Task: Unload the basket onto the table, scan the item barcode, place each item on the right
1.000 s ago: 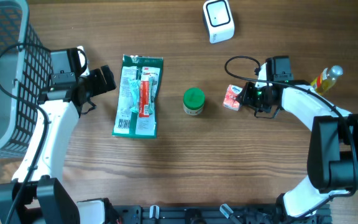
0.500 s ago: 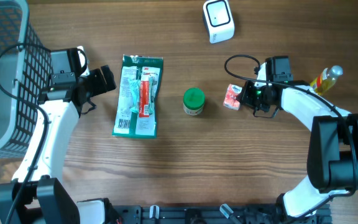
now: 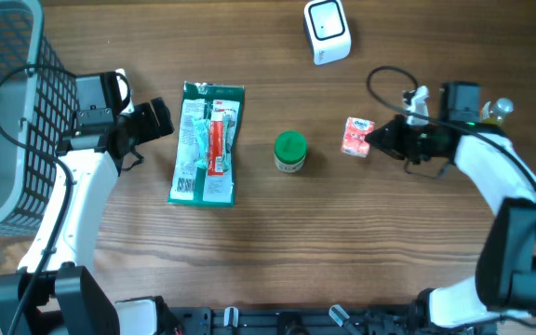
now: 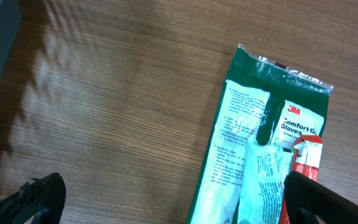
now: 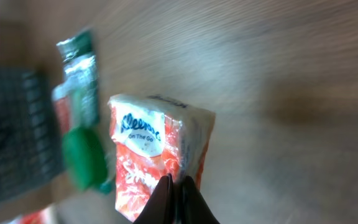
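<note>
As right jaws pinch tissues [image 3: 355,136], left jaws wide

orange-and-white tissue pack [image 3: 356,136], green glove packet [image 3: 207,144], green-lidded jar [image 3: 289,148]

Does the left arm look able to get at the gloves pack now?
Probably yes: the left hand is open beside the gloves pack, nothing between them.

The tissue pack [image 3: 356,136], a small red-orange pocket packet with a white Kleenex "On The Go" label, sits right of centre in the overhead frame, one edge pinched in the closed right pincer [image 3: 372,141]. The white scanner [image 3: 327,31] with its dark-rimmed window lies at upper centre, well apart
</note>
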You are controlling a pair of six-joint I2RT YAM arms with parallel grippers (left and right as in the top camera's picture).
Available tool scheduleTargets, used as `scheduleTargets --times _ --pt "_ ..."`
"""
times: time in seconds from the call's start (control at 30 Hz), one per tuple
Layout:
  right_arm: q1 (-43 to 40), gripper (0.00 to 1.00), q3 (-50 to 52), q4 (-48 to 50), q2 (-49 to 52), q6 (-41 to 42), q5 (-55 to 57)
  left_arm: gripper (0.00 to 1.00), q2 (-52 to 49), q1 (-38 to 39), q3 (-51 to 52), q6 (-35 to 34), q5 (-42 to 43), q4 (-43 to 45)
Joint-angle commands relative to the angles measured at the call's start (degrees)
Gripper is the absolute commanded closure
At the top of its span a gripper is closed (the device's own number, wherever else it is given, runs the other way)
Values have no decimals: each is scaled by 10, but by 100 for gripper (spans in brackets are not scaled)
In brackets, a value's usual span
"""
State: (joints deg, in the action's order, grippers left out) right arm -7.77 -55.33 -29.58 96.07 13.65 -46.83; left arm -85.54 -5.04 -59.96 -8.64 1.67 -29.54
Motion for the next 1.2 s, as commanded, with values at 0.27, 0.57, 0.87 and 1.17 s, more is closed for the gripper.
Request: scheduleTargets --times 0.27,0.57,0.87,1.17 --pt "-50 96 3 -152 -18 -270 -462 0 0 -3 -4 9 9 2" --pt "-50 96 3 -342 -71 -407 -462 0 0 -3 -4 9 9 1" --pt "-49 96 3 -363 -219 -363 -462 0 0 -3 -4 9 9 1" --pt "-49 96 3 -301 -254 -269 -352 0 0 -3 -4 9 9 1"
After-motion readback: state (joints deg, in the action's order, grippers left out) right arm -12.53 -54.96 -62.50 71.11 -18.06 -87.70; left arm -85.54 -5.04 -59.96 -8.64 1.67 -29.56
